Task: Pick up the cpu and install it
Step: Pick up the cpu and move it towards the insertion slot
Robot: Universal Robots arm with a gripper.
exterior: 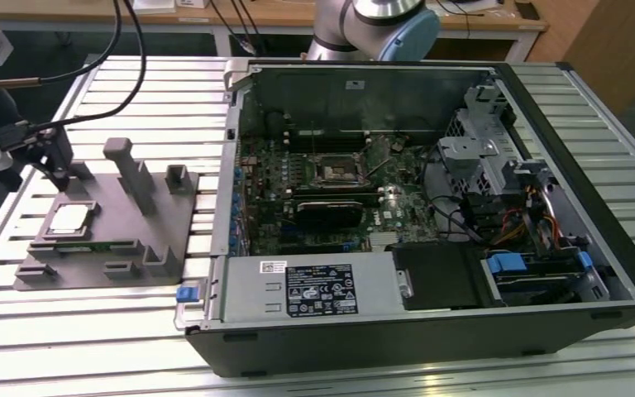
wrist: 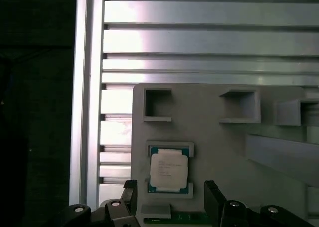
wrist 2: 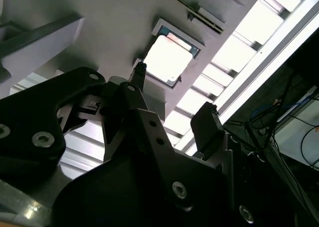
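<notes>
The cpu point(exterior: 69, 219) lies flat in a recess of the grey fixture block point(exterior: 113, 217). The block stands on the slatted table point(exterior: 97, 331), to the exterior view's left of the open computer case point(exterior: 406, 351). The gripper point(exterior: 62, 169) hovers just beyond the chip, its fingers point(wrist: 130, 194) spread apart and holding nothing.

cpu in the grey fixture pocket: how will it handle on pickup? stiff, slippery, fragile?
Probably rigid: the cpu looks like a thin flat square with a metal top. Likely slippery, since that top glares in the second wrist view. It sits recessed in the fixture pocket, so only thin edges seem grippable; a skewed pinch may tilt it.
</notes>
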